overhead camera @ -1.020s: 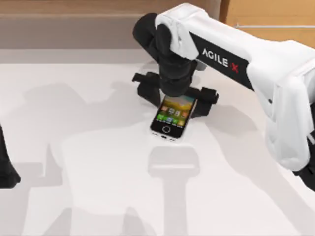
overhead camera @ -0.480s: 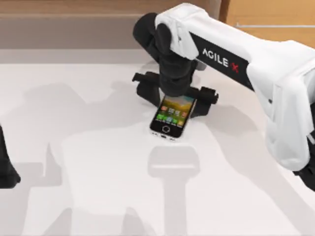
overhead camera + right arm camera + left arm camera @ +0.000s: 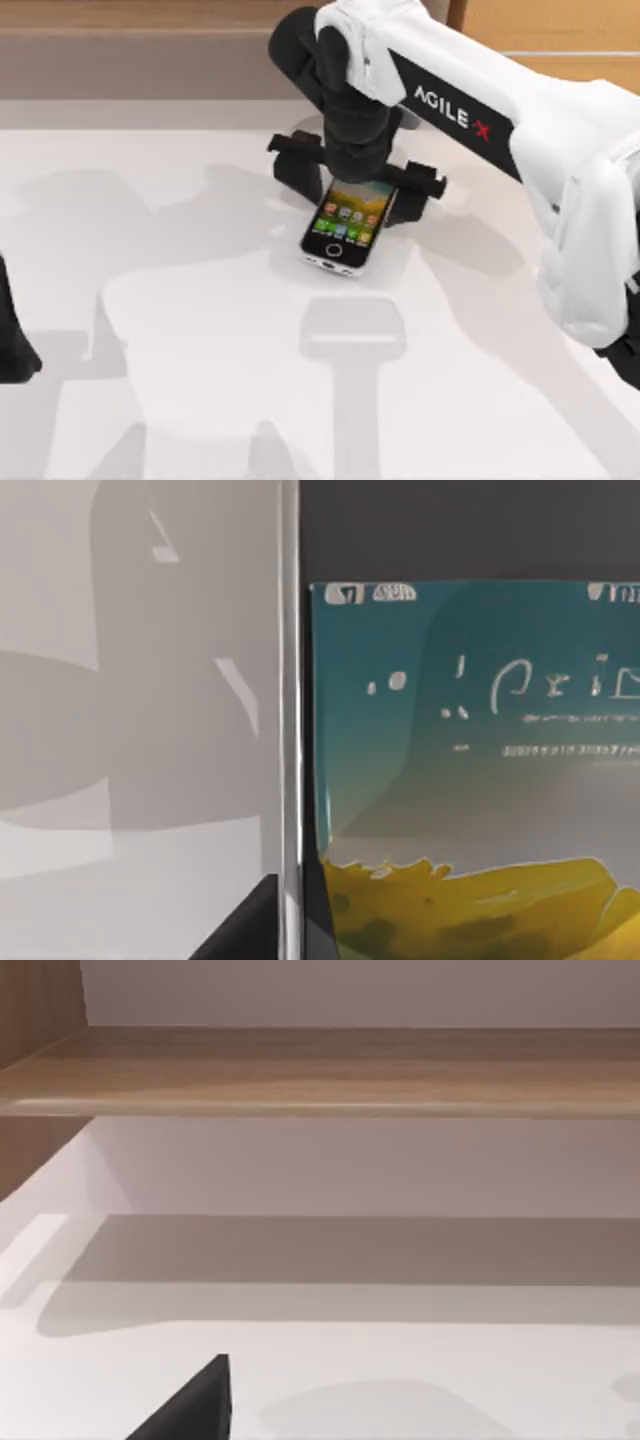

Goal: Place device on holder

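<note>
On the white table [image 3: 200, 380], my right arm's gripper [image 3: 352, 185] grips the far end of the slim white-rimmed black smartphone [image 3: 343, 233] near mid-table, fingers spread to its width. Its long axis runs front to back, home button nearest the front edge. It sits slightly farther back than before. My wrist hides its top end. My left arm's gripper [image 3: 15, 350] idles at the left edge.

There is one device [image 3: 344, 232], a slim smartphone with a lit screen, on one white table [image 3: 200, 400]. Two arms are present: one white right arm [image 3: 520, 130] with one right gripper [image 3: 352, 190], and one dark piece at the table's left edge, probably the left arm [image 3: 12, 340].
</note>
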`<state>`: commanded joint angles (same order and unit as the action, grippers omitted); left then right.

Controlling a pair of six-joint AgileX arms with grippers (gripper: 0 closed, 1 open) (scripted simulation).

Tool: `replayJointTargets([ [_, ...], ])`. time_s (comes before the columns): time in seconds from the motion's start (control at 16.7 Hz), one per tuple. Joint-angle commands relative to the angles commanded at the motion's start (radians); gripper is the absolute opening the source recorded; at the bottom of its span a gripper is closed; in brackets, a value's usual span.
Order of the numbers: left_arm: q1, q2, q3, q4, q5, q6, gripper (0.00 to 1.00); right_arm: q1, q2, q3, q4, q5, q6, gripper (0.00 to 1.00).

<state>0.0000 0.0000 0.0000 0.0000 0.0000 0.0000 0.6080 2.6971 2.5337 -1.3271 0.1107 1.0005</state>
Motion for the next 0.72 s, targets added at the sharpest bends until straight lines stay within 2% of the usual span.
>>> replayJointTargets([
  [0.36,0.0,0.0,0.0,0.0,0.0,0.0,1.0,-0.01,-0.069,-0.047,0.009,-0.049,-0.047,0.0],
  [0.72,0.0,0.0,0.0,0.0,0.0,0.0,1.0,-0.134,-0.301,-0.326,0.099,-0.257,-0.244,0.0],
])
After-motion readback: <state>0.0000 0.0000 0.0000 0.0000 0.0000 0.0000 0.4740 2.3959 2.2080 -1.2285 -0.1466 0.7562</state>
